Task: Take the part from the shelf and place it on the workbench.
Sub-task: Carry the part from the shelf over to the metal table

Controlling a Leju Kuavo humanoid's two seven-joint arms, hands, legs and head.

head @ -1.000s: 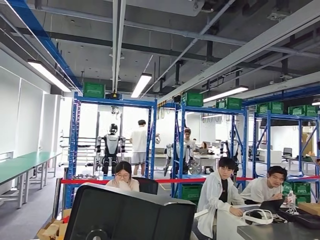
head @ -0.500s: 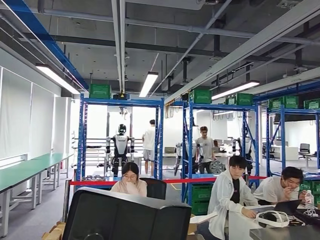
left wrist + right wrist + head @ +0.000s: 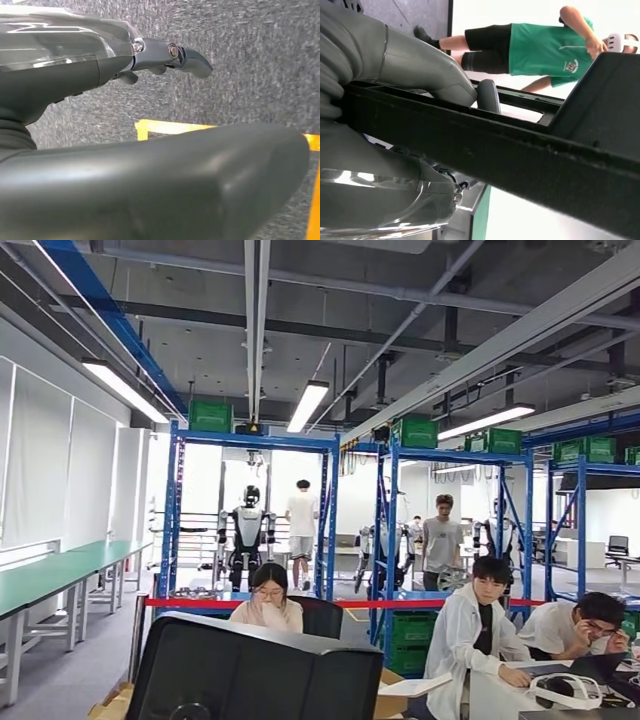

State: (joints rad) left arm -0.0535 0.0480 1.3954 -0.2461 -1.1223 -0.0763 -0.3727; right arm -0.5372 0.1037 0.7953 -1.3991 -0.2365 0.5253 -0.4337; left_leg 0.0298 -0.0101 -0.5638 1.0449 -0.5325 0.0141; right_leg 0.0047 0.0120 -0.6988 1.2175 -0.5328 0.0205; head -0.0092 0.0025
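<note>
Black plastic part, large and panel-shaped, sits at 6 o'clock in the head view, its top edge cutting across the lower frame; in the right wrist view the same part runs as a thick dark bar across the picture, and the right hand grips it, thumb on one face and fingers wrapped over the other; left hand hangs above grey speckled carpet crossed by yellow floor tape, thumb and fingers straight and apart with nothing between them; beyond the part, at 12 o'clock, blue shelving racks carry green crates; a red barrier tape stretches between the uprights; another humanoid robot stands at 11 o'clock; seated people work at desks at 4 o'clock, one in a white jacket; green-topped benches line the 9 o'clock side; a person in a green shirt appears in the right wrist view.
</note>
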